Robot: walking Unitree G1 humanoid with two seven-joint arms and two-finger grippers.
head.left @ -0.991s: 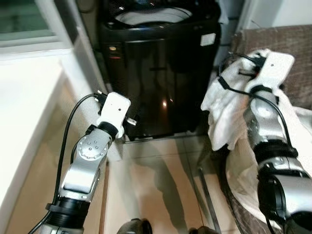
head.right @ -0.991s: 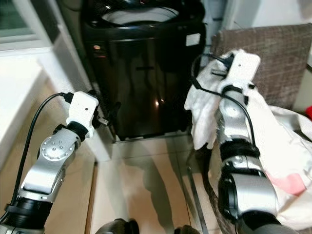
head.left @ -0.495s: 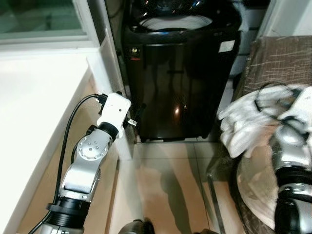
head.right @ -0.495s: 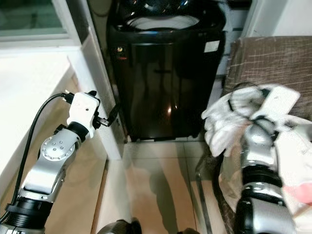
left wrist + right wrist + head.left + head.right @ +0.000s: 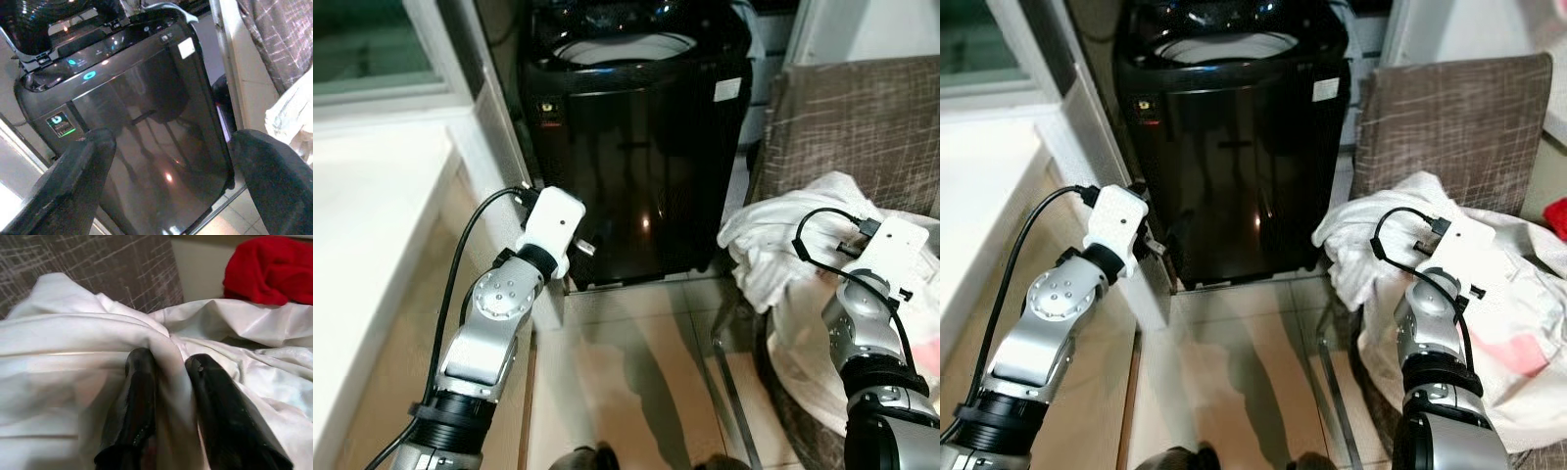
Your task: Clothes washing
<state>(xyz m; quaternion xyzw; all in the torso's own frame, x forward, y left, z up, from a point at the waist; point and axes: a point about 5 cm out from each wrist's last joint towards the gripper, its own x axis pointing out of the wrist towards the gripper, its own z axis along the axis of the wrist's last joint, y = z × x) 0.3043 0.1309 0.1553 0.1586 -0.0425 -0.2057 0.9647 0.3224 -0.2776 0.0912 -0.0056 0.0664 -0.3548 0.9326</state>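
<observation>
The right gripper point(image 5: 168, 382) pinches a fold of the white cloth point(image 5: 773, 245) heaped on a brown chair point(image 5: 862, 127) beside the black washer point(image 5: 636, 157), while the left gripper point(image 5: 166, 191) hovers with fingers spread, facing the washer's front.

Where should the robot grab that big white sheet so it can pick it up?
Probably at a raised fold on top of the white sheet, coming from above. The sheet lies loosely heaped on the brown chair, so a ridge gives something thin to pinch. The right gripper is shut on such a fold.
</observation>
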